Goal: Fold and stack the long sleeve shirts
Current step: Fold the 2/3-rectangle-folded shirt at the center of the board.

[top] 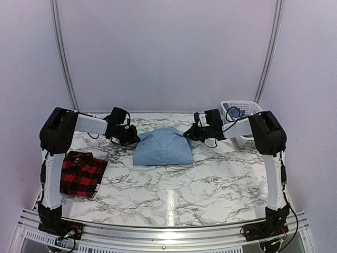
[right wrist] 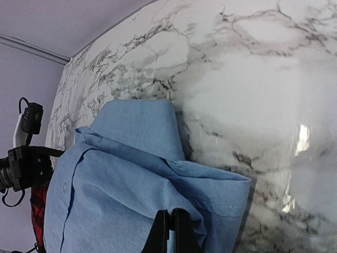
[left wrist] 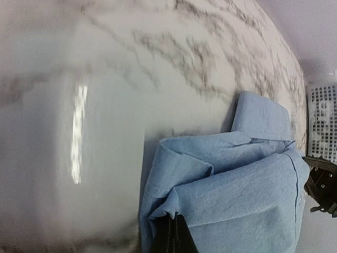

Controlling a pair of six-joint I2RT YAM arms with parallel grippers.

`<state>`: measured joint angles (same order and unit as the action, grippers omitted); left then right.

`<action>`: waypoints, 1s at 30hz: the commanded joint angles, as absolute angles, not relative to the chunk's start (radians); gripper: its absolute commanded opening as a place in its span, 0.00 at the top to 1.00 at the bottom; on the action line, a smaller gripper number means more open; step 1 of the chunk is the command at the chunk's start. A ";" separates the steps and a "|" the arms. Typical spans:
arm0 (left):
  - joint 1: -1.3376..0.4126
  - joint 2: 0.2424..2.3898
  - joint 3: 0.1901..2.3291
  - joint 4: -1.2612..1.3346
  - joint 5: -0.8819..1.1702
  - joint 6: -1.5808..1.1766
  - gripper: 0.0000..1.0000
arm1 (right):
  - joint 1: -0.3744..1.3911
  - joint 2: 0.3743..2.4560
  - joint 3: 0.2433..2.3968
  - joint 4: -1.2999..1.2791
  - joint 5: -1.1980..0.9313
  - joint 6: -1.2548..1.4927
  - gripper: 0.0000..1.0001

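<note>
Now blue shirt (top: 163, 147) folded, mid-tabletop (top: 210, 184). Left tool (top: 134, 140) and right tool (top: 190, 135) each pinching its far side edge. Plaid shirt (top: 80, 173) folded, well apart at left. Step, likely: straightening. Next needs level, synchronized repositioning on tabletop.

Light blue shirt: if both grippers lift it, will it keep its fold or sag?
Likely floppy: the light blue shirt shows soft creased layers, so its middle would probably sag between the left gripper and right gripper. Pushed, it may slide on the glossy table.
</note>
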<state>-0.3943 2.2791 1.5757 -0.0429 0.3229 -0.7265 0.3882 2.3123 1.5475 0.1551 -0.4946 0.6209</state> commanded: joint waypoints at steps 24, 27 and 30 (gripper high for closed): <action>-0.660 1.688 1.055 0.034 -0.024 -0.755 1.00 | 0.379 1.777 0.986 0.252 -0.418 0.567 1.00; -0.637 1.756 1.118 0.017 -0.003 -0.716 1.00 | 0.371 1.810 1.016 0.234 -0.406 0.551 1.00; -0.597 1.837 1.194 0.021 0.074 -0.696 1.00 | 0.357 1.846 1.029 0.239 -0.401 0.554 1.00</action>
<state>-0.6483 1.7409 1.1141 0.0601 0.0296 -0.7593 0.3840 1.8004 0.9821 0.2497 -0.4397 0.5743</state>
